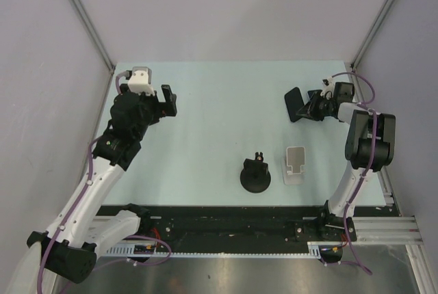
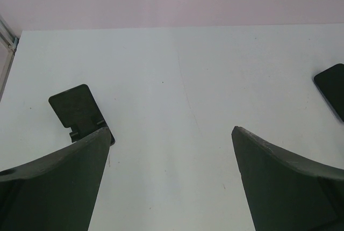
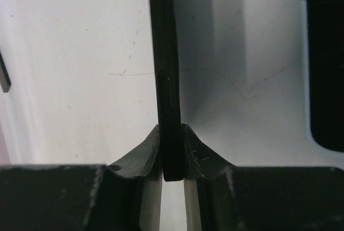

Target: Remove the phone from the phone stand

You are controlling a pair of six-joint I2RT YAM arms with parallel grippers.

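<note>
The black phone (image 1: 294, 104) is clamped in my right gripper (image 1: 306, 106) at the back right of the table, well away from the white phone stand (image 1: 295, 164), which stands bare near the front right. In the right wrist view the phone (image 3: 166, 53) shows edge-on, and the right gripper (image 3: 172, 134) is shut on its lower end, both fingers pressed against its faces. My left gripper (image 1: 168, 100) hovers at the back left, open and holding nothing. In its wrist view the left gripper (image 2: 171, 130) frames only bare table.
A black round-based holder (image 1: 255, 174) sits left of the white stand. The left wrist view shows a dark notched plate (image 2: 78, 110) at the left and a dark phone-like corner (image 2: 330, 88) at the right edge. Grey walls enclose the table.
</note>
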